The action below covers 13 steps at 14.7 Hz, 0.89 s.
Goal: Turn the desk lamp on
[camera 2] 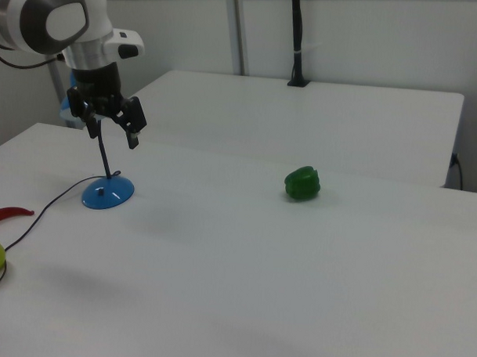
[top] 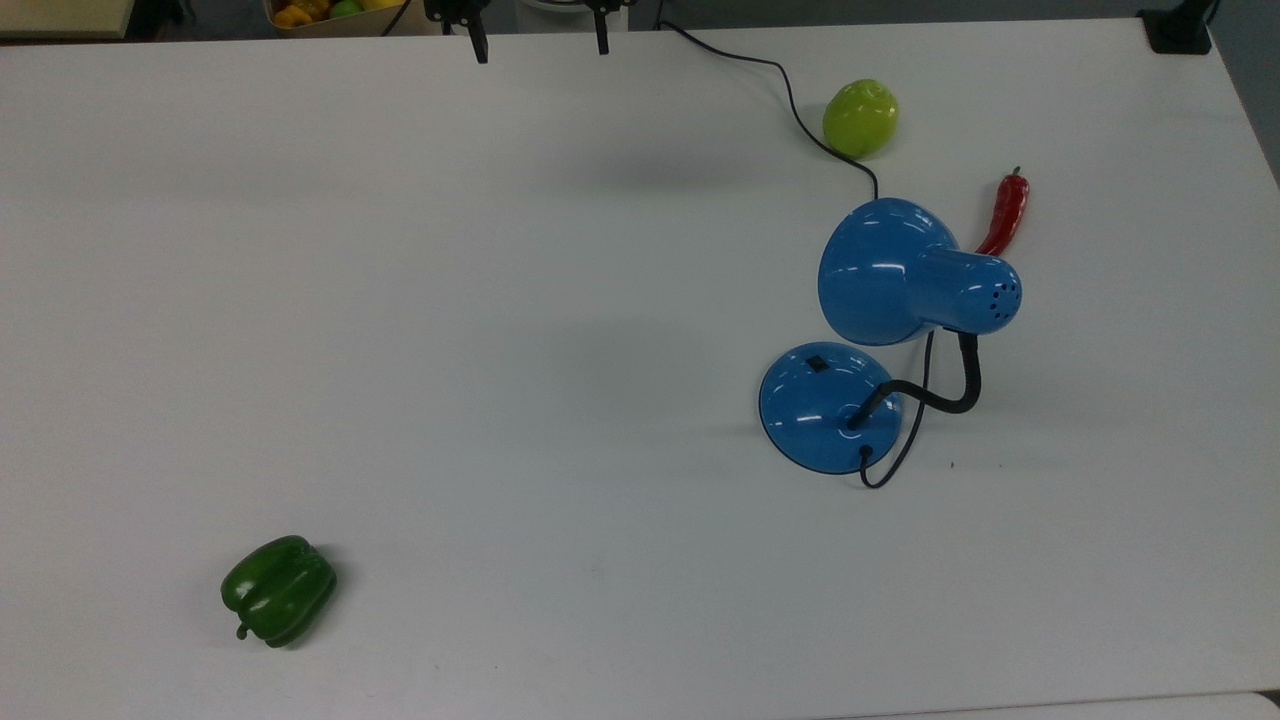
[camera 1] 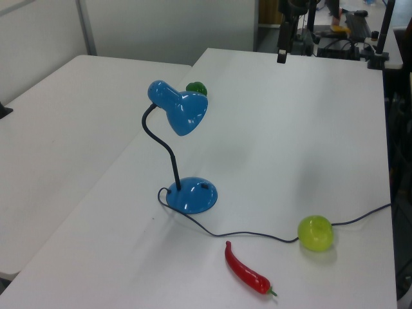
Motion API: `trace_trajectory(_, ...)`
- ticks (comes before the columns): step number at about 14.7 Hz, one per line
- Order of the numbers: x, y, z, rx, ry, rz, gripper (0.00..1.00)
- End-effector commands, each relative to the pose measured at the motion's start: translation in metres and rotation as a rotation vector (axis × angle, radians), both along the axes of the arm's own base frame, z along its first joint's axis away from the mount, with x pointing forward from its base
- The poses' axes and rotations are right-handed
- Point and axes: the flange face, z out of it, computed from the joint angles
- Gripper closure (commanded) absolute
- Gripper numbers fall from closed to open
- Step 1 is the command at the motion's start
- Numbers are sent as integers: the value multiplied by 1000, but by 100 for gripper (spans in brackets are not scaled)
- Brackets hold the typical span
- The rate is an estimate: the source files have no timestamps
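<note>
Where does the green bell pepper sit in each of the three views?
Top view: green bell pepper at lower left, far from the desk lamp.
Left view: a green sliver peeking from behind the lamp's shade.
Right view: right of centre, alone on the table.
Shared landmark: the lamp's blue base.

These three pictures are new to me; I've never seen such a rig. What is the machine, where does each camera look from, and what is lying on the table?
The machine is a single robot arm ending in a two-finger pincer. The right view shows it hanging open above the white table, holding nothing. The top view looks down on the table; the left view and right view see it from different angles.

On the table stands a blue desk lamp with a black bendy neck, a small black switch on its round base, and a trailing cord. Around it lie a yellow-green round fruit and a red chilli. A green bell pepper lies far off.
</note>
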Motion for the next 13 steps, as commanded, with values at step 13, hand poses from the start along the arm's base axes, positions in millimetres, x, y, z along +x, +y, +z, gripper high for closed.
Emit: trace_trajectory(13,-6,-4,2,-16,10,22,8)
